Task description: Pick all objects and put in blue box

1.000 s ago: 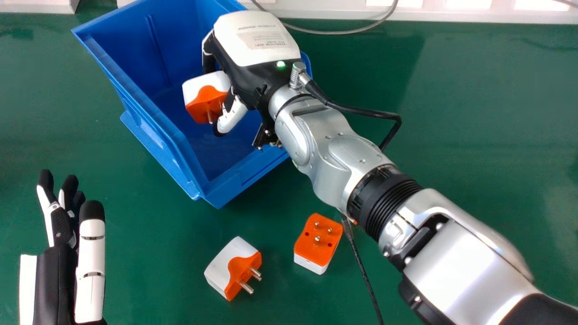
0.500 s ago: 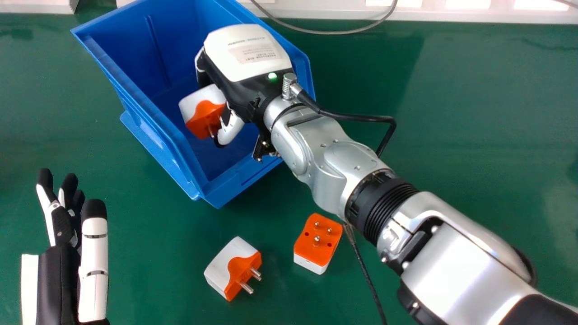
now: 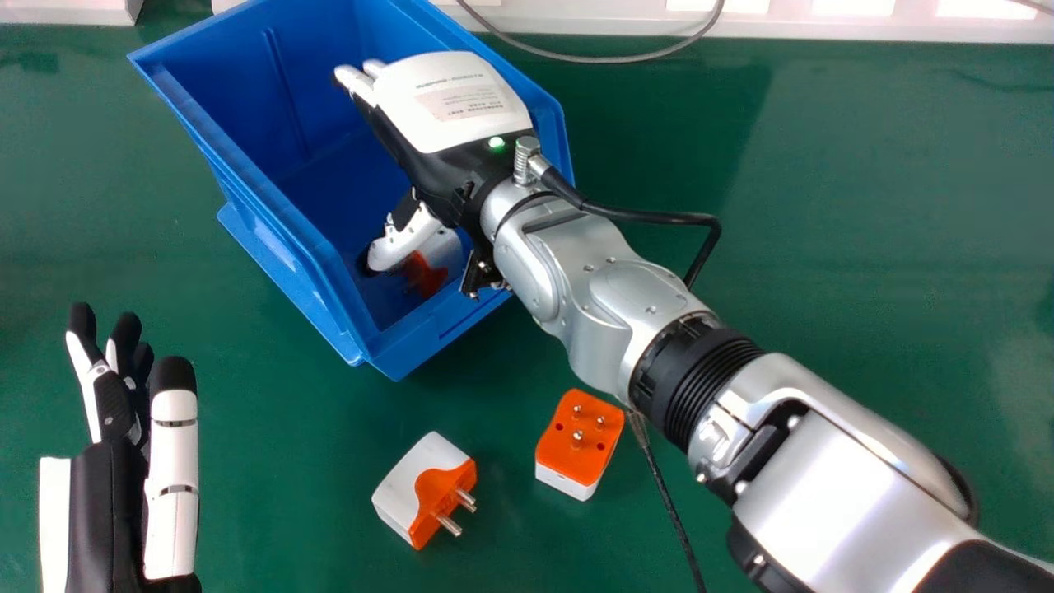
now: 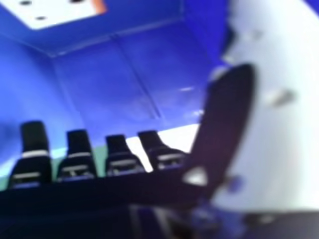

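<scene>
- Opening wide inside the blue box (image 3: 428, 331), the right hand (image 3: 469, 91) grips nothing; plug adapter 1 (image 3: 445, 245) is beneath its thumb, within the box.
- A thumb curling on the way out could drag adapter 1; a low exit could knock the box.
- The wrist cable (image 3: 650, 216), right of the box, might snag its rim.
- Nearer the robot than the box, adapter 2 (image 3: 403, 486) and adapter 3 (image 3: 576, 436) lie on the desk (image 3: 865, 206).
- Right of the box's near end, a black cord (image 3: 664, 494) could foul a grasp.
</scene>
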